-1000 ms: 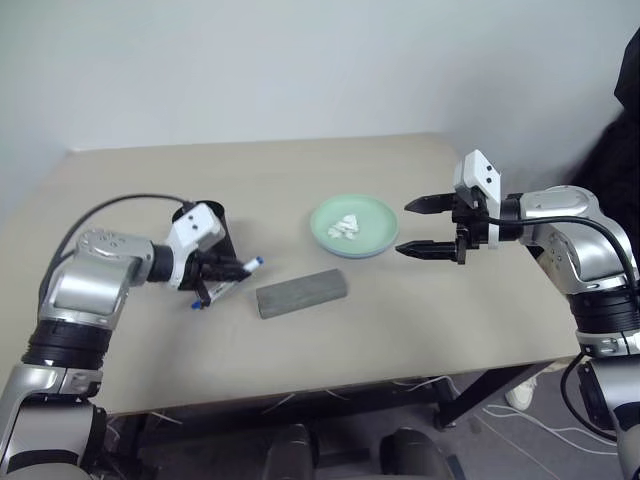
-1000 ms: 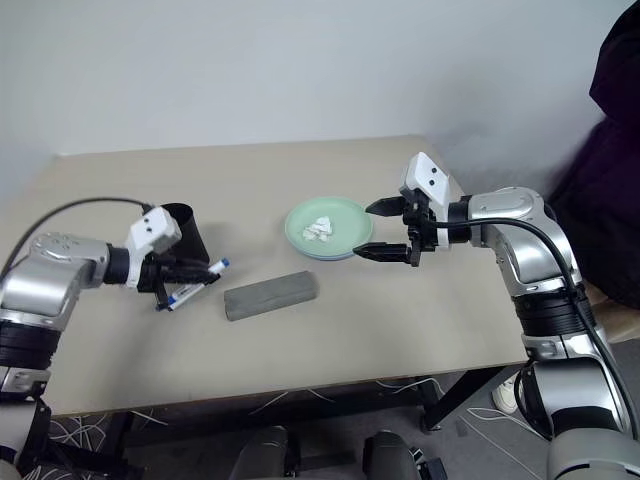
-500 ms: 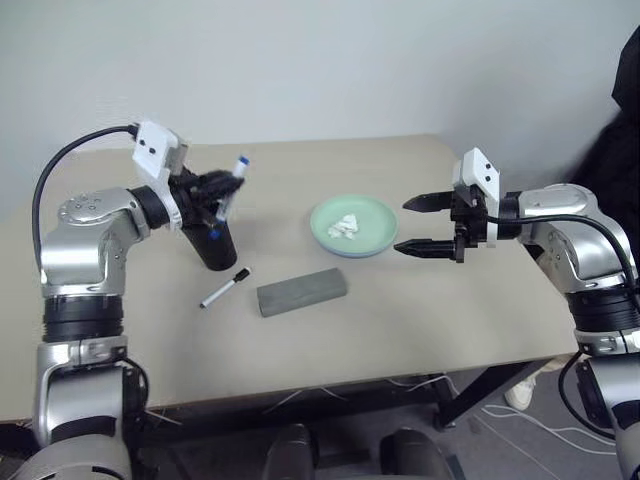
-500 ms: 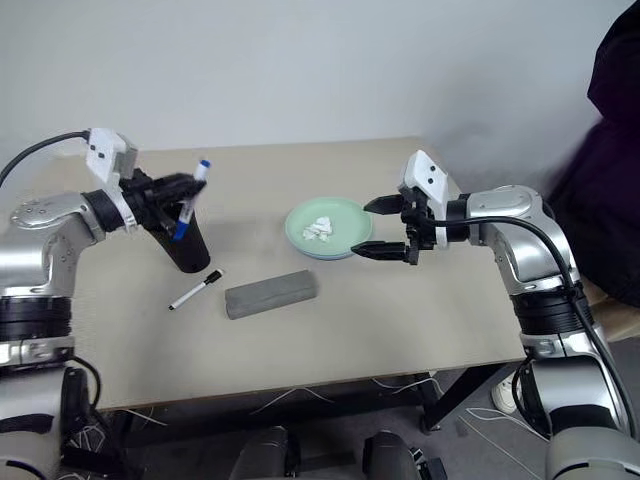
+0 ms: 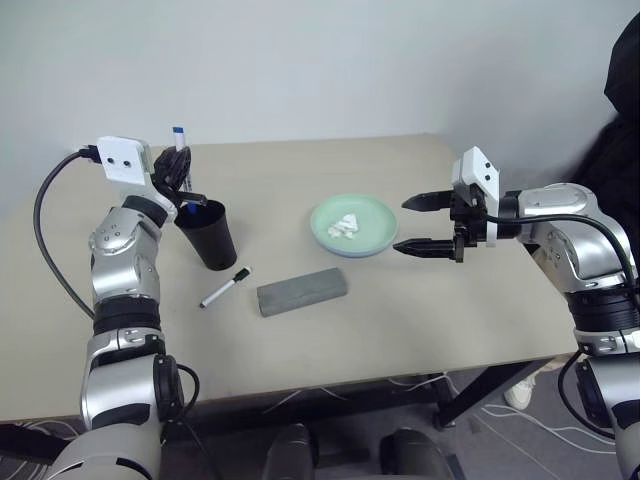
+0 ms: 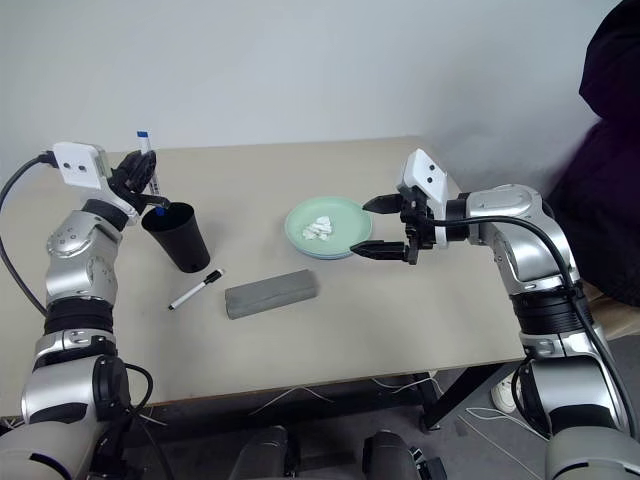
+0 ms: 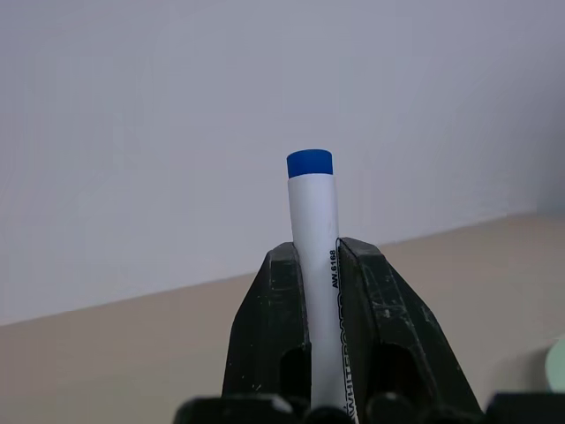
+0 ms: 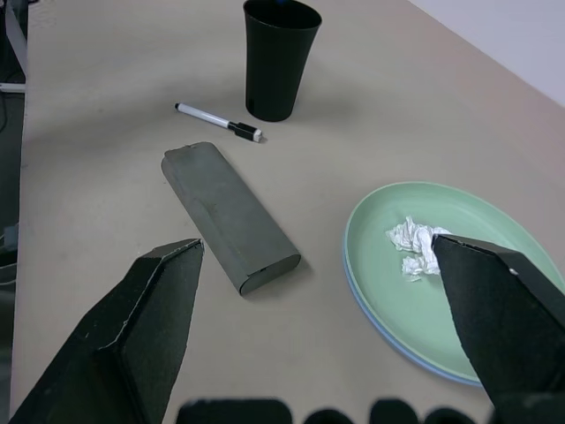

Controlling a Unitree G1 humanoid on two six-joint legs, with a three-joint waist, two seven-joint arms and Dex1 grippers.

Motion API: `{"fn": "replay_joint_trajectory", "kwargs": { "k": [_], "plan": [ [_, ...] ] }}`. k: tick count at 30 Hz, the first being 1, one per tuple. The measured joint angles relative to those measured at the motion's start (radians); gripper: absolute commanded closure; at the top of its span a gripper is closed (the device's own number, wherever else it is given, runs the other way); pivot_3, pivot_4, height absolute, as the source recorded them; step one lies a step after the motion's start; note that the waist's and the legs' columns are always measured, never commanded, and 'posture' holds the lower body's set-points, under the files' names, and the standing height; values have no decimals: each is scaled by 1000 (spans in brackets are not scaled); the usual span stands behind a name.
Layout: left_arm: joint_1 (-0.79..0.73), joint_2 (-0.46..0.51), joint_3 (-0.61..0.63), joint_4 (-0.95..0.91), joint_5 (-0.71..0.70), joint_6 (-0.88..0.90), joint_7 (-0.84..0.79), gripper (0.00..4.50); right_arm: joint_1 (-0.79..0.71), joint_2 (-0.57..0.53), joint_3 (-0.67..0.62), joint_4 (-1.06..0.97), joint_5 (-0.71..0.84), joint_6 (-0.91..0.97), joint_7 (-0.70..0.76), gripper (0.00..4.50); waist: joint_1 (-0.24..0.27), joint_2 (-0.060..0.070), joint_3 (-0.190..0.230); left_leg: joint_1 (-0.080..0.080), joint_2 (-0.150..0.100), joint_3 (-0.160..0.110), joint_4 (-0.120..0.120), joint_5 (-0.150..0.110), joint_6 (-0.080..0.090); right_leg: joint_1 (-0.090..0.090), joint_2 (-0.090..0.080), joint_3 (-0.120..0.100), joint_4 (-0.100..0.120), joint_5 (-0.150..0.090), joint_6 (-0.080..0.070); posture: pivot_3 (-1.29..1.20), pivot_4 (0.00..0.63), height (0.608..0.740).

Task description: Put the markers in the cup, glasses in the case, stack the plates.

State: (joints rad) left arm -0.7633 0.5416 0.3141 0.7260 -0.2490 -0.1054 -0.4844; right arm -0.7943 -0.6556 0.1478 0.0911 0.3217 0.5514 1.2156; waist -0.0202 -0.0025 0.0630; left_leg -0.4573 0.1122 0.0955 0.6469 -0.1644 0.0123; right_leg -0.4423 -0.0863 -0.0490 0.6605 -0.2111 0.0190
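Observation:
My left gripper [image 5: 178, 172] is shut on the blue-capped marker [image 7: 312, 230]. It holds the marker upright just above and behind the rim of the black cup [image 5: 210, 234], blue tip near the opening. The black-capped marker [image 5: 225, 288] lies on the table in front of the cup. The grey case [image 5: 302, 291] lies closed to its right. The pale green plate [image 5: 375, 222] rests on the light blue plate [image 8: 395, 347], whose rim peeks out below. My right gripper [image 5: 418, 224] hangs open beside the plates, holding nothing. The glasses are out of view.
A crumpled white tissue [image 5: 347, 226] lies in the green plate. The tan table [image 5: 420, 320] has bare surface in front and at the right. A dark garment [image 5: 622, 140] hangs past the table's right edge.
My left arm swung up from table level beside the cup, turning the blue-capped marker upright above the cup. The black-capped marker now shows on the table. The right arm stayed still.

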Motion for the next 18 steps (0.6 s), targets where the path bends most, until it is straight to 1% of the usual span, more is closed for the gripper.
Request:
{"fn": "replay_joint_trajectory", "kwargs": {
  "k": [10,12,14,17,18],
  "plan": [
    [9,-13,0,39,-3,-36,-20,4354,-1,1,0,-2,1,2,0,0,0,0,0,-1,0,0,0,0,0,-1,0,0,0,0,0,0,0,712],
    [16,-16,-1,38,-5,-35,-31,3654,-1,1,0,-2,1,2,0,0,0,0,0,-1,0,0,0,0,0,-1,0,0,0,0,0,0,0,712],
    [27,-22,-1,37,-6,-26,-43,3070,-1,1,0,-2,1,2,0,0,0,0,0,-1,0,0,0,0,0,-1,0,0,0,0,0,0,0,712],
    [44,-29,-3,29,-6,-14,-57,1978,-1,1,0,-2,1,2,0,0,0,0,0,-1,0,0,0,0,0,-1,0,0,0,0,0,0,0,712],
    [46,-29,-4,26,-6,-12,-61,1685,-1,1,0,-2,1,3,0,0,0,0,0,-1,0,0,0,0,0,-1,0,0,0,0,0,0,0,712]
  ]
}}
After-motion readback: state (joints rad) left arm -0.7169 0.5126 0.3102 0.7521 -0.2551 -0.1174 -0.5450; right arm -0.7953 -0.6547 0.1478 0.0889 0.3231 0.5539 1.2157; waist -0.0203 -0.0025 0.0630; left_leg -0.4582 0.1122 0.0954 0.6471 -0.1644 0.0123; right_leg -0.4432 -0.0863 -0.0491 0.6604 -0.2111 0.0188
